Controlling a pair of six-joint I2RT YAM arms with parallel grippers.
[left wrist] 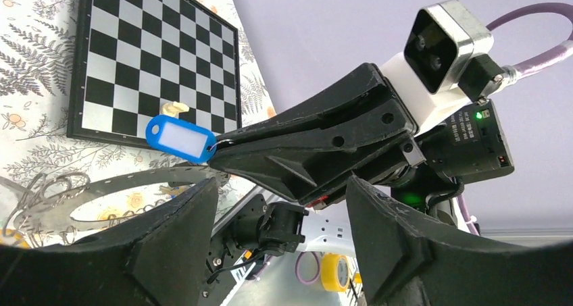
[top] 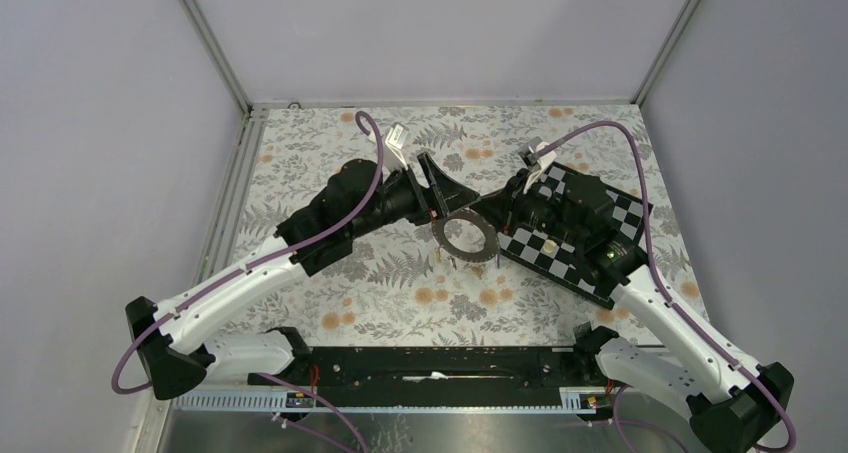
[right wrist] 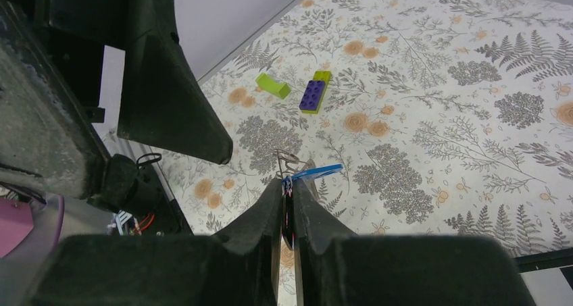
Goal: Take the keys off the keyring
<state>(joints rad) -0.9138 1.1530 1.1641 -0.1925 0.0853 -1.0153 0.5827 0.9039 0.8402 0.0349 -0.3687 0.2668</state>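
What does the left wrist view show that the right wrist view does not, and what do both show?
Only the left wrist view: the checkerboard with a small cream piece on it, the flat grey face of the keyring, and the right gripper seen from outside. Only the right wrist view: the green block and the purple-and-green block lying on the floral cloth, apart from each other. Both: the blue tag at the right gripper's closed tips, and the floral cloth.
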